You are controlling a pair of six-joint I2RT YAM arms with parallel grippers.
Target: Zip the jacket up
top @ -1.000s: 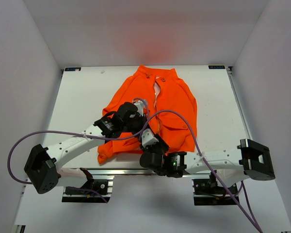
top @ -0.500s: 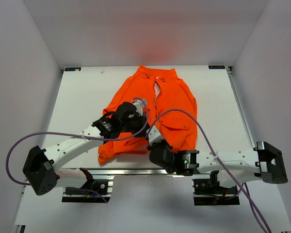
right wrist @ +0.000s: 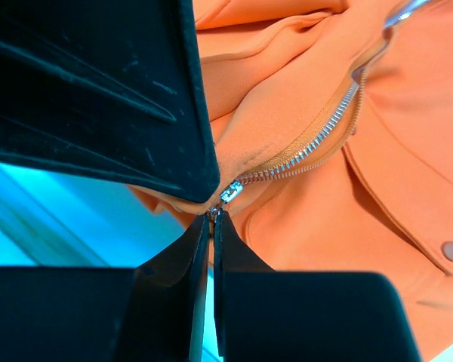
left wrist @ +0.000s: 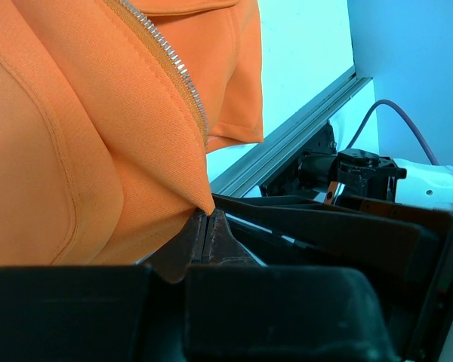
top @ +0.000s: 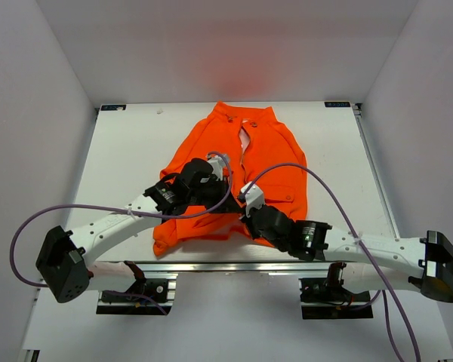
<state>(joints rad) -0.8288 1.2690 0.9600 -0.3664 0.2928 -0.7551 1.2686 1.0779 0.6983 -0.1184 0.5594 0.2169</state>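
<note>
Lying on the table (top: 128, 151), the jacket (top: 275, 151) is part open. The left gripper (left wrist: 206, 225) pinches its bottom edge tight; the right gripper (right wrist: 211, 222) squeezes the zipper pull (right wrist: 231, 191).

My arms (top: 113, 222) are white with black joints (top: 60, 264), purple cables (top: 68, 207) looping off; my fingers (right wrist: 98, 90) are matte black.

Lighting bright, even, diffuse; shadows soft.
Overhead view sharp; faint reddish glow on white back wall (top: 234, 78) above bright orange fabric jacket (top: 275, 151). Wrist views cyan-tinted, near foreground blurred; silver zipper teeth (right wrist: 309, 148) crisp, glinting.
</note>
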